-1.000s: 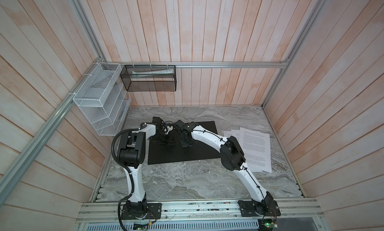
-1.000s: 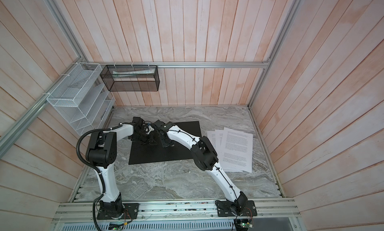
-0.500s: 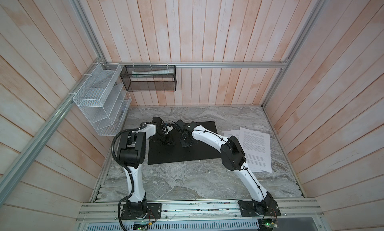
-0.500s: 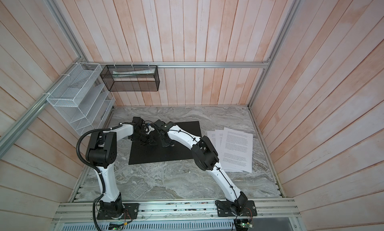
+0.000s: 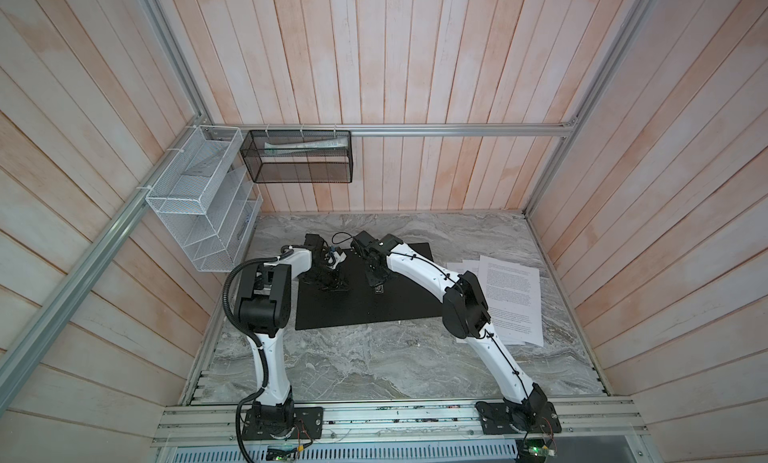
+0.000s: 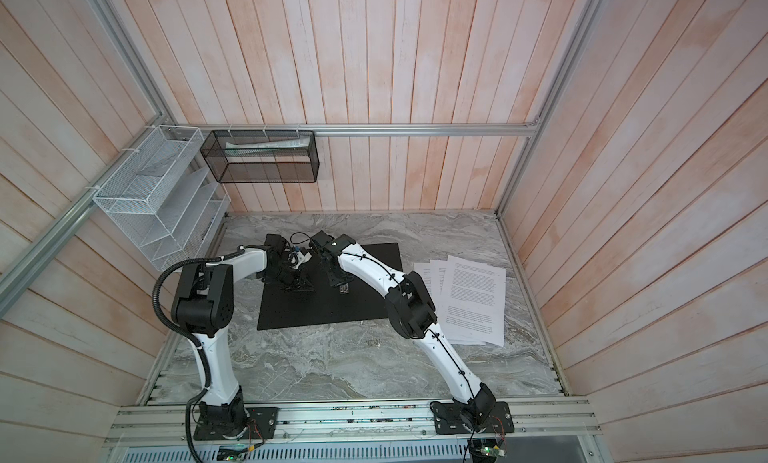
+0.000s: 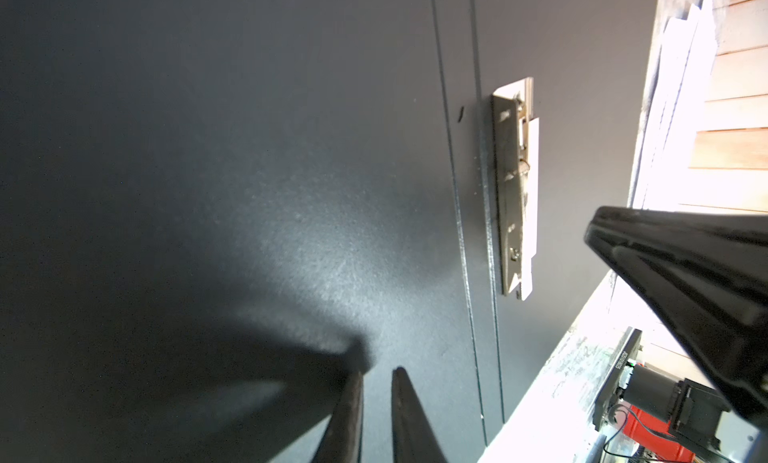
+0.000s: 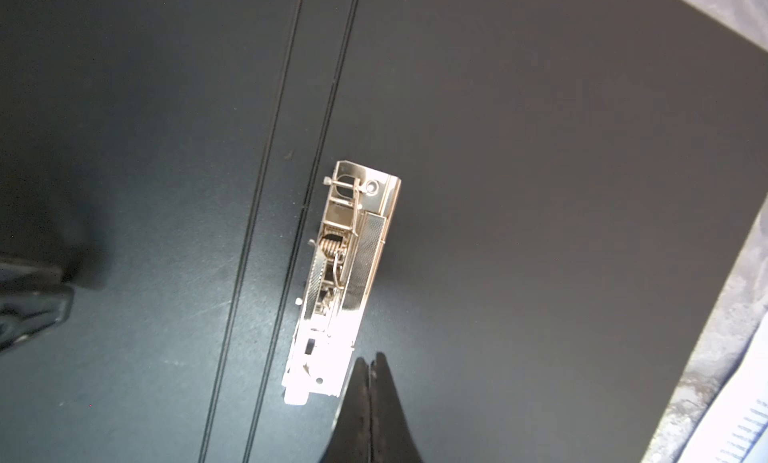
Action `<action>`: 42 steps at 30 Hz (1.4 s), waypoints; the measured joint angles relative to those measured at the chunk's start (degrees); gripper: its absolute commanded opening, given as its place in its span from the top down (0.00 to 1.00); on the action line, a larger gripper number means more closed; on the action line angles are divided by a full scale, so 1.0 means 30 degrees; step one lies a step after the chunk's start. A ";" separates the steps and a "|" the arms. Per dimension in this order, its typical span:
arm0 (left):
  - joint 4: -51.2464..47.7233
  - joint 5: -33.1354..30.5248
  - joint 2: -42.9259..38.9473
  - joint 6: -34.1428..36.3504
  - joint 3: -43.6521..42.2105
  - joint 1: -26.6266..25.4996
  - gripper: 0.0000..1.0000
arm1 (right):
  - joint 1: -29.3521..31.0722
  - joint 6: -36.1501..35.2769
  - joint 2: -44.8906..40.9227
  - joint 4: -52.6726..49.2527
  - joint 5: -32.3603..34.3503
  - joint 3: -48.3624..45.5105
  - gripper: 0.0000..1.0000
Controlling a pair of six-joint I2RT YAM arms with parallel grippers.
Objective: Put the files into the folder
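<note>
- Starting nearest the robot: the marble-patterned table (image 5: 353, 365) carries all task items in both top views.
- Folder (image 5: 332, 311): lies opened flat at mid-table with its black inner face up. Both arms reach over it.
- Metal clip (image 8: 345, 274): fixed to the folder's right panel, just beside the spine creases.
- Left tool (image 7: 378, 369): tips are down at the left panel, across the spine creases from the clip. The fingers are drawn almost together with only a thin gap, and nothing is between them. One fingertip meets its own shadow on the black surface.
- Right tool (image 8: 370, 361): fingers are pressed together and grip nothing. The tips sit just beside one end of the clip; contact with it cannot be confirmed.
- Files (image 5: 511, 290): white printed sheets, loosely fanned, lie flat on the table near the folder's right edge and outside it. The right arm's elbow hides part of the stack in both top views.
- White wire organizer (image 5: 203, 203): hangs on the left wall, above the table's far left corner.
- Black mesh basket (image 5: 301, 157): hangs from the rear rail and holds a pale item that is too small to identify.
</note>
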 measured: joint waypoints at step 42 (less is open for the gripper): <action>-0.0189 0.0000 0.0109 -0.0007 0.0175 0.0007 0.82 | 0.0597 0.0160 -0.0670 0.1049 -0.1858 -0.1705 0.92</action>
